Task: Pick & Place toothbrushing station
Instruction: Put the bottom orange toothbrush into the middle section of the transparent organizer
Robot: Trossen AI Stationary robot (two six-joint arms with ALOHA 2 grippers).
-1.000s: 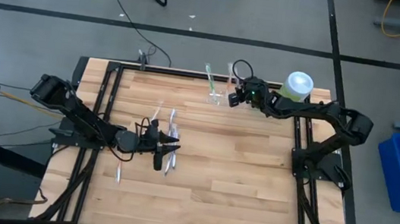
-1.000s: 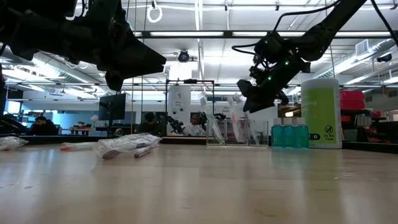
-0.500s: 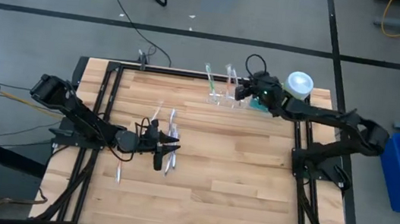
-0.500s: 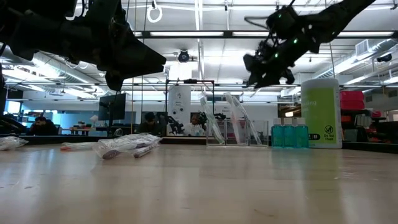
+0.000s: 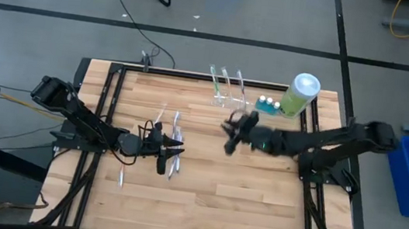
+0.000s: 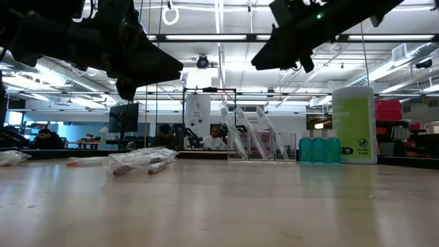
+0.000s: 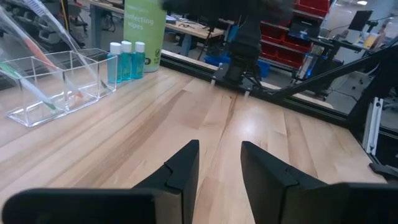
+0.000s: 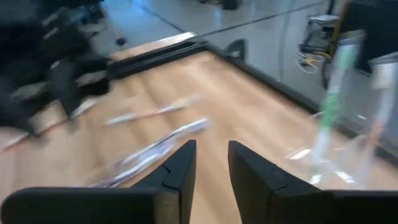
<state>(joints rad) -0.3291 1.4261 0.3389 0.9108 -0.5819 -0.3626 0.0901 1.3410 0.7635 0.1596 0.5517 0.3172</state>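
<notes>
The toothbrushing station [image 5: 228, 98] is a low clear plastic rack standing on its base at the table's far edge, with slim toothbrushes leaning upright in it. It also shows in the low view [image 6: 252, 145], the left wrist view [image 7: 56, 78] and the right wrist view [image 8: 348, 155]. My right gripper [image 5: 229, 133] hangs open and empty over mid-table, on the near side of the rack [image 8: 211, 165]. My left gripper [image 5: 161, 160] is open and empty [image 7: 219, 168] above the wrapped toothbrushes [image 5: 173, 146].
A big light-green bottle with a white cap [image 5: 301, 93] and small white-capped blue bottles [image 5: 268, 104] stand to the right of the rack. Wrapped toothbrushes [image 6: 137, 161] lie on the left half of the table. Bare wood [image 5: 257, 191] lies at the near right.
My right gripper has left the rack at the far edge, gone up, then swung toward the table's near and left side to mid-table, turning to face the left arm. The rack stays in place. My left arm has kept still.
</notes>
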